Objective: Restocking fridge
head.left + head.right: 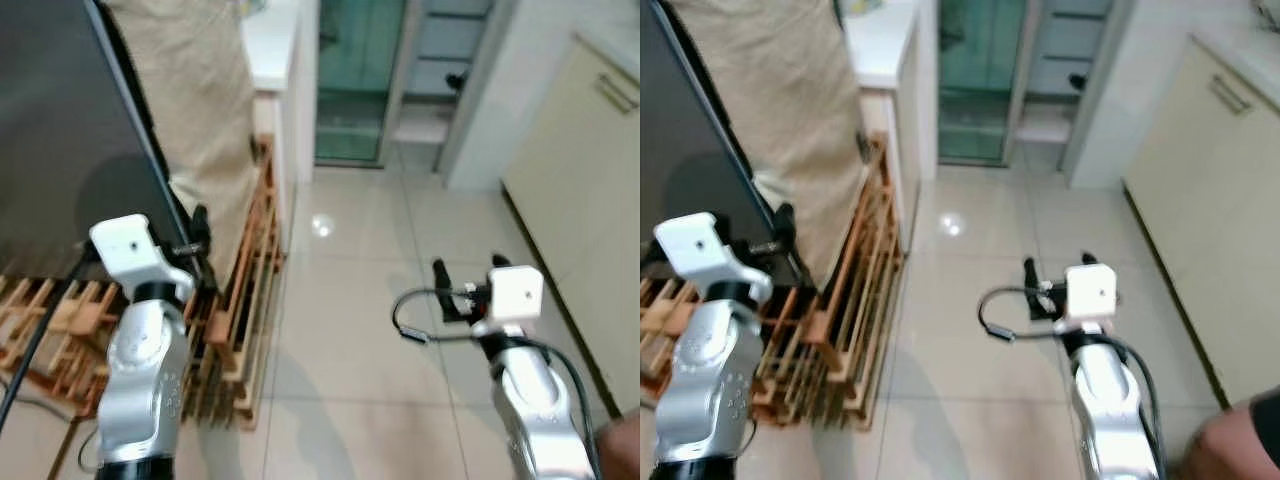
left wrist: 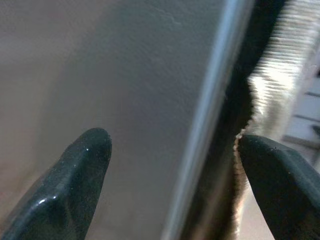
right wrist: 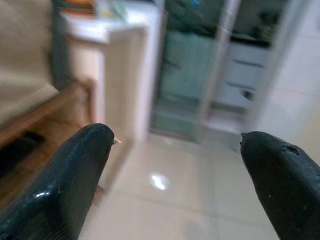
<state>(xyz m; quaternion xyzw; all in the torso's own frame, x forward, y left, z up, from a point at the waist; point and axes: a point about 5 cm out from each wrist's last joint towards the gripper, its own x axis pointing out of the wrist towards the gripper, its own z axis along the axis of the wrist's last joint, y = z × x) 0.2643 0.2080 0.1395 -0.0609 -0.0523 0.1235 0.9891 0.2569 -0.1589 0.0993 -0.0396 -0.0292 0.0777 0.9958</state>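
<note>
Upper left of the frame, the dark fridge door (image 1: 60,130) looks heavy, stiff and slick; its right edge probably offers the best hold. The left gripper (image 2: 172,165) straddles it, fingers apart. Lower right, the right gripper (image 3: 177,170) gapes empty.

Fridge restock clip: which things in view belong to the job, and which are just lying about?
Job:
- fridge door, dark grey
- left gripper, open astride the door's edge
- right gripper, open over the tiled floor

Lying about:
- wooden racks
- beige cloth
- cream cabinet
</note>
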